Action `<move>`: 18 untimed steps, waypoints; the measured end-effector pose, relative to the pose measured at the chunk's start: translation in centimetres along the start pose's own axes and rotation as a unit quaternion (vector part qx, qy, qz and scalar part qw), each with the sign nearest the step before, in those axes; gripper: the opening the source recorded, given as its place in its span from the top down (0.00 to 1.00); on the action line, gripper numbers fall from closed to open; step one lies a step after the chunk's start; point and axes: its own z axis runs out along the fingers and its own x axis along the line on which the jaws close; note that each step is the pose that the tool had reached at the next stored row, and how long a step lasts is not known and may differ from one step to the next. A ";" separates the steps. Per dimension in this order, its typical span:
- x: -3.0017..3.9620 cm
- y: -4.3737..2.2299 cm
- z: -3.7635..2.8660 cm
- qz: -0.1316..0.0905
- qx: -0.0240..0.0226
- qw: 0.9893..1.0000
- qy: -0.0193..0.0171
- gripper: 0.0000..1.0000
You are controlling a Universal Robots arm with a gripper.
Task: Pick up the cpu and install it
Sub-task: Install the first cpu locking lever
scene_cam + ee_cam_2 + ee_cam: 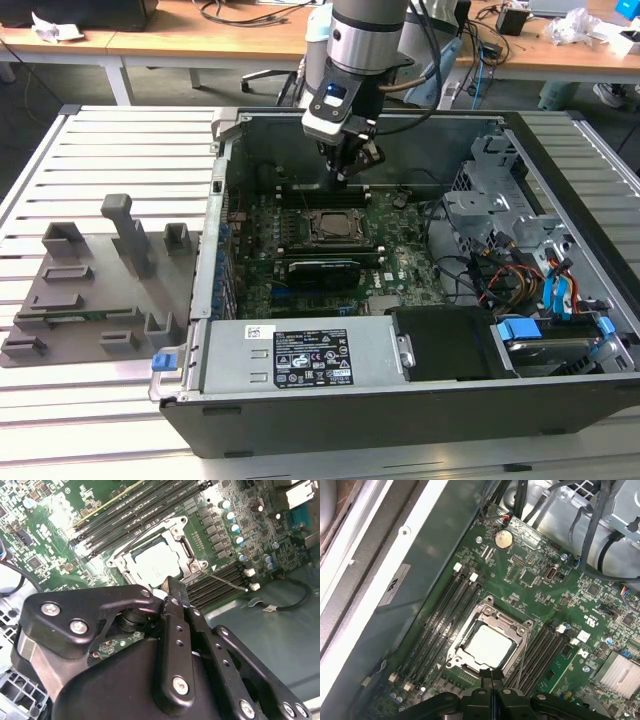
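A black two-fingered gripper (345, 172) on a silver and black robot arm hangs inside an open desktop computer case (560, 400) that lies on its side on a slatted metal table (100, 140). In the first wrist view the two fingertips (491, 676) are pressed together with no gap, and nothing is held between them.

The cpu (487, 646), a small flat square chip with a silver-grey metal top, sits directly below the jaws, already seated in the metal socket frame (520, 645) on the green motherboard (530, 575). In the second wrist view the cpu (152, 562) lies just beyond the fingertips (175, 587), apart from them. In the exterior view the socket (328, 226) is just under the gripper.

Long black memory slots (445, 615) run along both sides of the socket, close to the jaws. A round silver coin battery (502, 539) lies further off on the board. Bundles of black cables (600, 535) crowd the far corner by the drive cage (490, 190).

A grey power supply box (300, 355) carries a white label with print too small to read. Outside the case, a grey plastic tray with upright blocks (90, 290) rests on the table. A small white sticker (394, 584) on the case wall is also unreadable.
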 end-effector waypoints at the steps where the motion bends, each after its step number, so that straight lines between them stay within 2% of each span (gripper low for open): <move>1: 0.00 0.00 0.00 -0.003 0.000 1.000 0.000 0.89; 9: 0.00 0.00 0.00 -0.035 0.000 0.999 -0.003 0.89; 18: 0.00 0.00 0.00 -0.077 -0.001 0.997 -0.007 0.89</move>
